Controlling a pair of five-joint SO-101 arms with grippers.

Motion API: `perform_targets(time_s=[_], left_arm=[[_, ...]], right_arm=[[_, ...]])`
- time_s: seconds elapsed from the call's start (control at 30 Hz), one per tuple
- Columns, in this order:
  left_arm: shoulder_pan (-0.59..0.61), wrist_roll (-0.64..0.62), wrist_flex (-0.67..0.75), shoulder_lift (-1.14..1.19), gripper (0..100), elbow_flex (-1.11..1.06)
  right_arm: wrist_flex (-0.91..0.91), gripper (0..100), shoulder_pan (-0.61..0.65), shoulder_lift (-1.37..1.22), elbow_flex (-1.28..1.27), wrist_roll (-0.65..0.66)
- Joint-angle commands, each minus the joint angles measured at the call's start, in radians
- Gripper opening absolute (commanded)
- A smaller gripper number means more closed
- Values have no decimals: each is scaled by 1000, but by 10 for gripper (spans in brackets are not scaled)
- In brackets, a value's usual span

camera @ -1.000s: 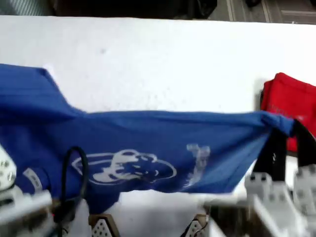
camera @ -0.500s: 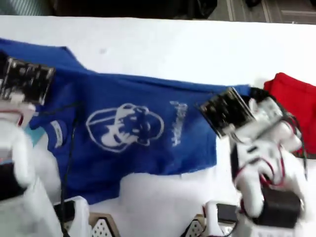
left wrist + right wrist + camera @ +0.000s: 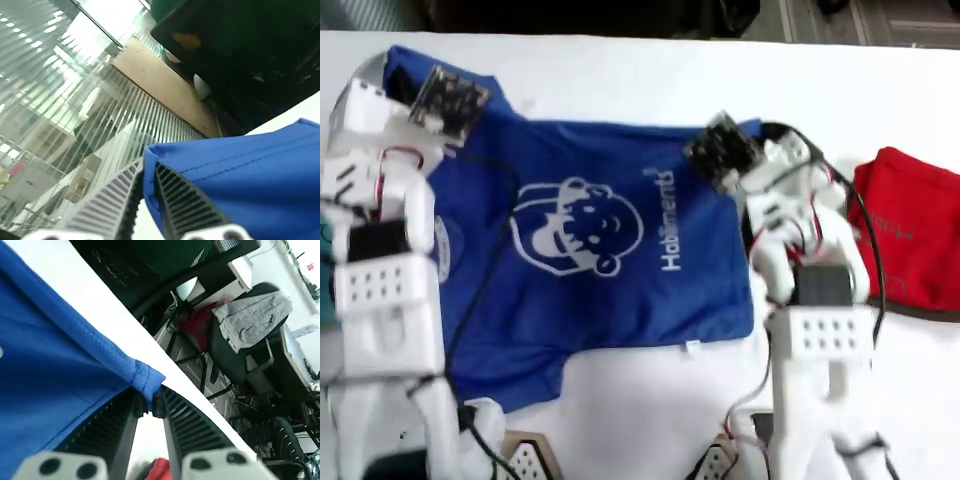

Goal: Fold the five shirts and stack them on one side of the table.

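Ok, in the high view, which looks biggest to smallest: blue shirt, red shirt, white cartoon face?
1. Blue cloth T-shirt, spread out: clearly largest.
2. Folded red cloth shirt, cut off by the picture's edge.
3. White printed cartoon face on the T-shirt, only slightly smaller than the red's visible part.
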State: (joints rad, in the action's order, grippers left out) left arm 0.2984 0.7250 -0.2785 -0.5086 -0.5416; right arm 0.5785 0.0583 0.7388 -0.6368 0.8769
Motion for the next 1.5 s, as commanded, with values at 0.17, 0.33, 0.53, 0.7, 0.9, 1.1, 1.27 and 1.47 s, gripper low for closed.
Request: perform_targets(time_s=[0.17,0.33,0.53,0.7,0.9,1.1,1.27,1.47], left_arm=[[-61,-3,25,372,21,367],[-88,-3,14,555,21,543],[-91,-3,-178,731,21,832],[-91,-3,-402,803,21,994],[-91,-3,-686,800,21,1014],[-88,6,-984,800,21,1016],[-71,8,-1198,800,21,1036],[-76,54,-1410,802,21,1026]], right_arm=[[-140,18,8,-352,258,-2],[-174,18,19,-529,410,-84],[-168,18,22,-704,592,-123],[-77,18,24,-742,635,-129],[117,18,18,-748,635,-123],[309,18,19,-751,634,-124],[484,18,4,-751,632,-121],[607,18,-36,-750,551,-121]])
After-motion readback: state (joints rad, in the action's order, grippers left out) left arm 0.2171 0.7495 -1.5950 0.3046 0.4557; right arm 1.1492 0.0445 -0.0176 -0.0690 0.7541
